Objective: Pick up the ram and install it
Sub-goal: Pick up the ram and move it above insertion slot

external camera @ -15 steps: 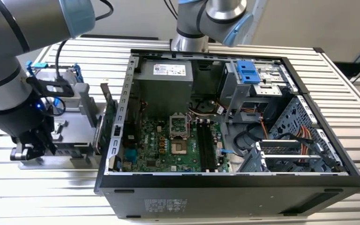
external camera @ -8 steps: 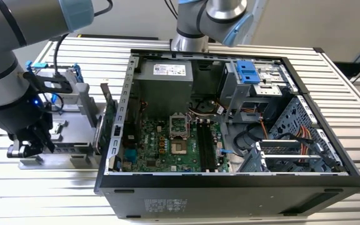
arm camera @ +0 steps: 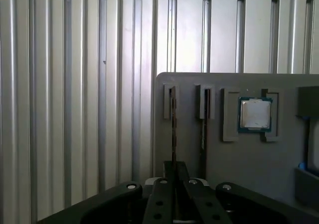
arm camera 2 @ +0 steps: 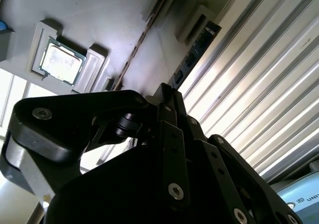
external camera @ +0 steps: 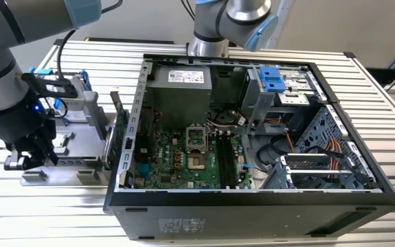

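The gripper [arm camera: 174,170] looks pinched narrow on the ram [arm camera: 173,119], which stands on edge in the outer slot of the grey holder [arm camera: 279,184]. The ram's long axis runs straight ahead of the gripper, parallel to the table slats [arm camera: 75,109]. It is best drawn squarely out of the slot without twisting, clear of the 2nd stick [arm camera: 204,129] just beside it.

1. A white label [external camera: 183,77] with dark print sits on the power supply [external camera: 177,100] inside the computer case [external camera: 252,213]; its print is too small to read.
2. Fine light print is on the case's outer wall, facing the desk [external camera: 386,118] edge nearest the exterior camera; it is unreadable.
3. In the second wrist view, dark lettering [arm camera 2: 302,202] marks the arm's light-blue cap [arm camera 2: 291,191] and is cut off.
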